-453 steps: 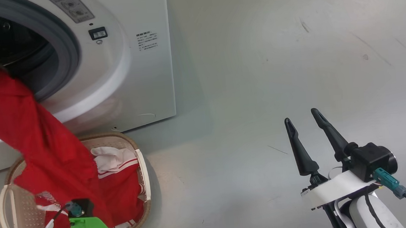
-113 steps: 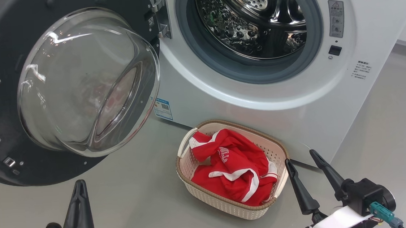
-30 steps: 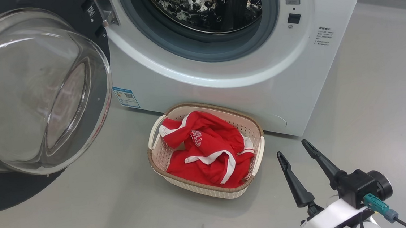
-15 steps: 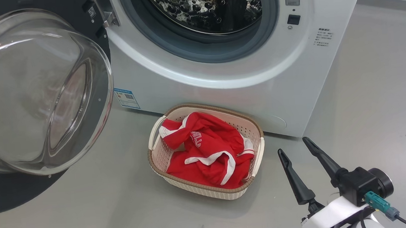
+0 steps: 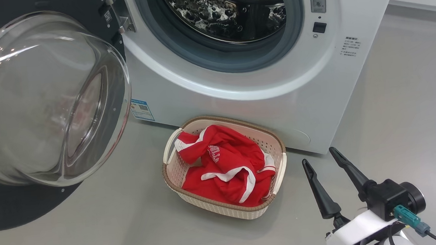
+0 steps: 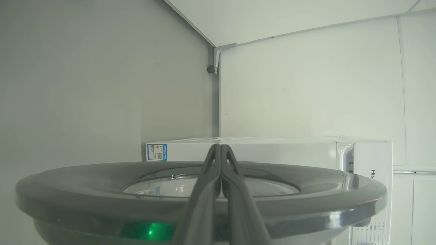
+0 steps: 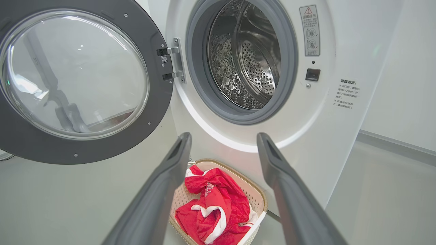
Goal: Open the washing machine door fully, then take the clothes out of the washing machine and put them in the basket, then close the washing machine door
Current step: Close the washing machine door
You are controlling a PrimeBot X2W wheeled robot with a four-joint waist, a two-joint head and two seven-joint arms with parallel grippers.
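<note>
Clothes (image 5: 225, 168) in basket (image 5: 225, 210), on the floor (image 5: 94, 237) just in front of the washing machine (image 5: 271, 106). Drum (image 5: 228, 8) looks empty, so it's the closing step. Washing machine door (image 5: 45, 101) is wide open. Left gripper (image 6: 220, 149) pinched together at its outer face, contact unclear. Right gripper (image 5: 318, 156) spread, empty, beside basket. Next: left swings the door round until it latches.

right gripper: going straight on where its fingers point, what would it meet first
Likely the washing machine, its white front just below the drum opening; the right gripper aims above the basket. Depth unclear.
</note>
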